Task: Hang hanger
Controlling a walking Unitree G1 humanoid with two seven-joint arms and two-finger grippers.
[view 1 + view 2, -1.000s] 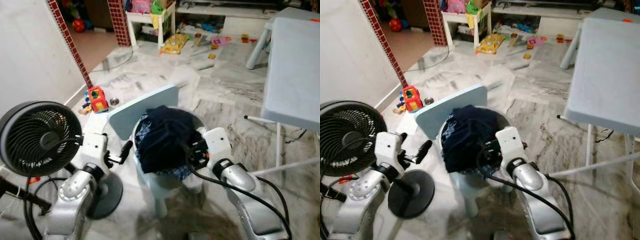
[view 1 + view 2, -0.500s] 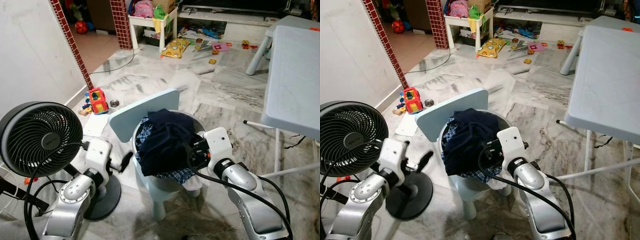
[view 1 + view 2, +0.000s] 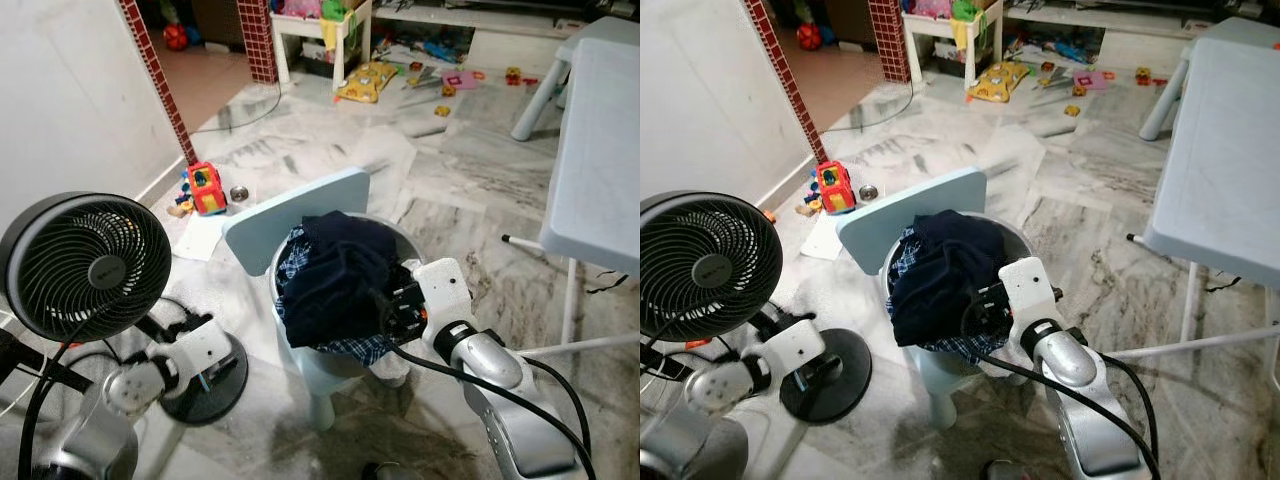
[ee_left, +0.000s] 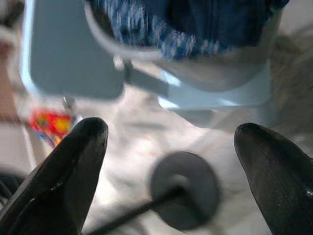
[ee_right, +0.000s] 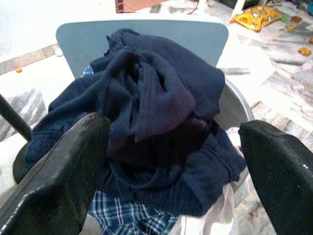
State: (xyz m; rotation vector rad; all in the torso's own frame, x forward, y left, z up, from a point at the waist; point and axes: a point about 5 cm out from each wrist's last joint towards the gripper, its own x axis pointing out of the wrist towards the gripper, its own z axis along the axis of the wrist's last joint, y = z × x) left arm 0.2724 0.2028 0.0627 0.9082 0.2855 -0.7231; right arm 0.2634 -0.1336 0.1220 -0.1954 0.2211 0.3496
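A heap of clothes, a dark navy garment [image 3: 335, 275] over blue plaid cloth [image 5: 122, 215], fills a grey basin [image 3: 1018, 238] on a small light-blue chair [image 3: 290, 212]. My right gripper [image 5: 173, 127] is open at the basin's right side, its black fingers [image 5: 63, 176] spread on either side of the navy garment without holding it. My left gripper [image 4: 171, 129] is open and empty, held low by the fan's base [image 4: 183, 193] and pointing toward the chair. No hanger can be made out.
A black floor fan [image 3: 85, 265] stands close on my left beside a white wall. A light-blue table [image 3: 600, 140] is on the right. A red toy [image 3: 205, 187] lies by the brick pillar [image 3: 160, 80], with more toys scattered on the marble floor farther back.
My left arm has dropped from beside the basin down to the fan's base. The right gripper stays at the basin. The camera has shifted a little.
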